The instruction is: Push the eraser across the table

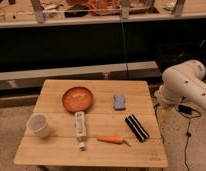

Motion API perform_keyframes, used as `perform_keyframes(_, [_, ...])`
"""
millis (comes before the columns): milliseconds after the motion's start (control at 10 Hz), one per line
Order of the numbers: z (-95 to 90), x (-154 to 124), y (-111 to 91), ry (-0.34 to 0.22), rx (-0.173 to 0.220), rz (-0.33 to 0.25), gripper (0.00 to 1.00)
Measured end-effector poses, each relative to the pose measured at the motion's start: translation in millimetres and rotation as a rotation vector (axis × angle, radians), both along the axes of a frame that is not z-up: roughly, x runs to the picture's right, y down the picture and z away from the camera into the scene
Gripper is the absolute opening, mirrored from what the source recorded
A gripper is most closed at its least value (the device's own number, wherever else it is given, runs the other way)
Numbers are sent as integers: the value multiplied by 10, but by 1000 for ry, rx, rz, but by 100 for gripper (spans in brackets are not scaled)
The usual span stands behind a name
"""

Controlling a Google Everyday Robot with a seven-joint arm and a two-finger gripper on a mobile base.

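Note:
The eraser [136, 128], a long black block with a pale stripe, lies at an angle on the right front part of the light wooden table [56, 150]. My white arm [182, 86] hangs beside the table's right edge, above and to the right of the eraser and apart from it. I see only the arm's bulky links. My gripper itself does not show in this view.
On the table are an orange bowl [77, 98], a blue-grey pad [119, 102] behind the eraser, a white remote-like bar [80, 125], a carrot [112, 139] just left of the eraser and a white cup [38, 125]. A dark shelf unit stands behind. A cable [187, 125] hangs at right.

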State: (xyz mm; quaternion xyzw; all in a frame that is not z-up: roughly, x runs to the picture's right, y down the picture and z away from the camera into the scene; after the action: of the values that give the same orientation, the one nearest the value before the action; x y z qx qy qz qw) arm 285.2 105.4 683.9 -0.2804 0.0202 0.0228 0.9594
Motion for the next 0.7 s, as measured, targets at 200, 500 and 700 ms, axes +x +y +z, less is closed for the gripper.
perform_keyframes(200, [20, -11, 39, -2, -3, 4, 80])
perform_keyframes(500, [184, -88, 275, -15, -16, 28, 80])
perform_keyframes(700, [178, -100, 321, -20, -23, 38, 80])
